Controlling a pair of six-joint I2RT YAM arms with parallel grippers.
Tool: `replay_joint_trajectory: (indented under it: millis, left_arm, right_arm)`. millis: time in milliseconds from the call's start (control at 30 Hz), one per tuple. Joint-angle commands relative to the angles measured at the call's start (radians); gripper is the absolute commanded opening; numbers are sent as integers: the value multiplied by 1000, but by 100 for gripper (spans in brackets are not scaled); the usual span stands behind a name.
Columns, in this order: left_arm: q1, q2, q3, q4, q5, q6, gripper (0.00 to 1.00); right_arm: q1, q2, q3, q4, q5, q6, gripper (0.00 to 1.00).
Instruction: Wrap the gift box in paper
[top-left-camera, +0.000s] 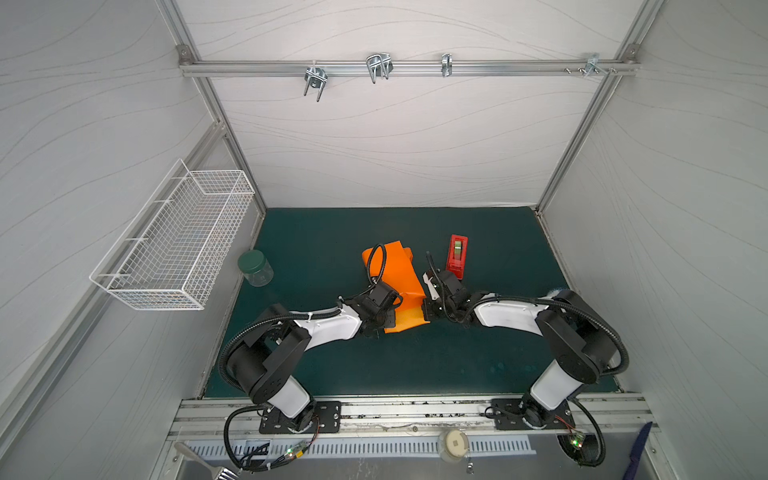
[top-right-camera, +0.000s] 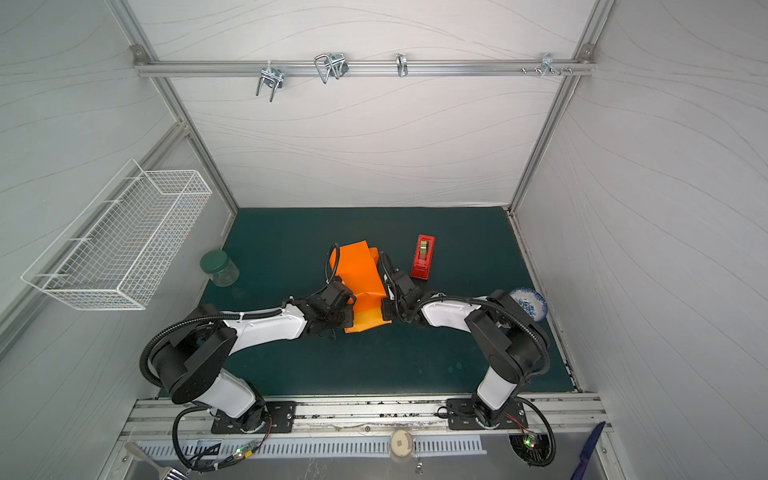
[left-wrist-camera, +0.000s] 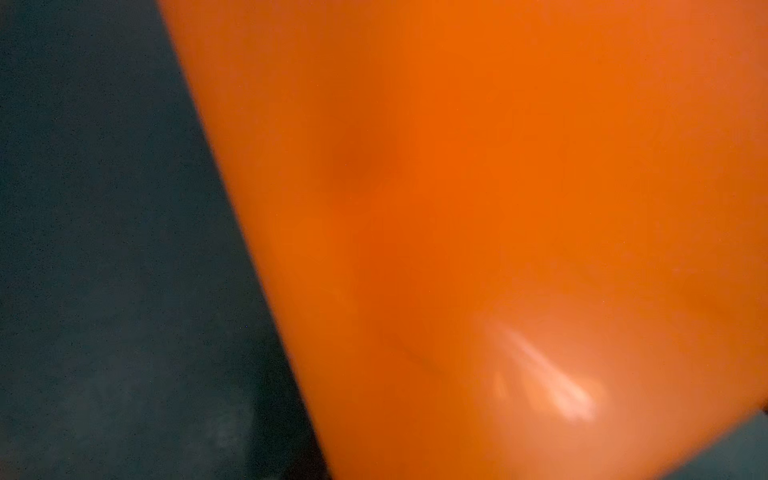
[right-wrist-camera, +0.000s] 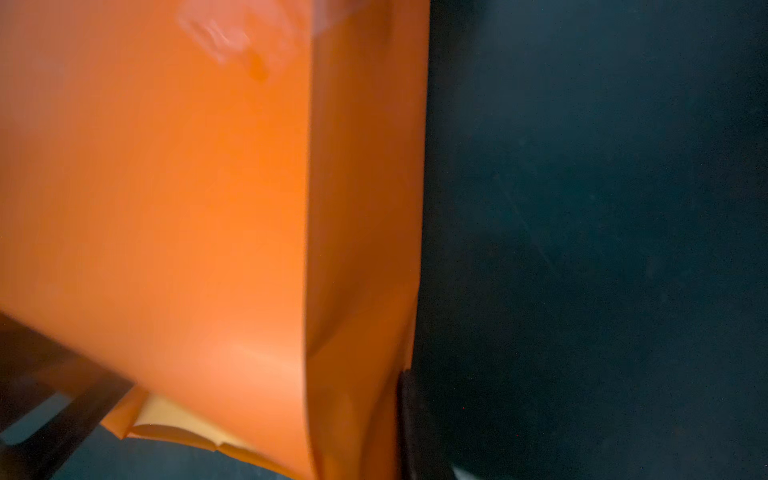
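Inspection from the near side of the desk. The paper is wound round what I take to be the gift box, which is fully covered and not visible. The parcel lies slantwise about mid-desk, its loose overhang pointing toward the near edge.

Step in hand, in my judgement: closing that near end.

The left hand sits on the overhang's left corner. Its jaws are hidden, so I cannot tell their state. The right hand touches the right corner with jaws together. Whether any paper is nipped between them I cannot tell.

The next move likely calls for folding the flap flat against the box end and then taping it. The tape dispenser stands just beside the parcel, toward the far right corner
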Motion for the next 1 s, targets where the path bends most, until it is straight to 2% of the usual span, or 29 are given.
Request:
replay_joint_trajectory:
  millis: [0,233,467,567,767,967]
  left_arm:
    - [3,24,34,21,-22,-1,23]
    - [4,37,23,37,-8,-8,13]
    - [3,34,23,42,0,-10,12]
    - [3,22,22,37,1,-9,19]
    - [2,-53,-18,30,9,-15,42]
    - [1,-233,-65,-36,6,7,59]
  right_arm:
    - [-4,21,11,20,13,23,7]
    - [-4,24,11,27,14,36,5]
    - [-4,15,8,21,24,36,6]
    - [-4,3,5,12,27,30,12]
    - [-4,-37,-29,2,25,28,22]
    - [-5,-109,-74,-22,-7,31,31]
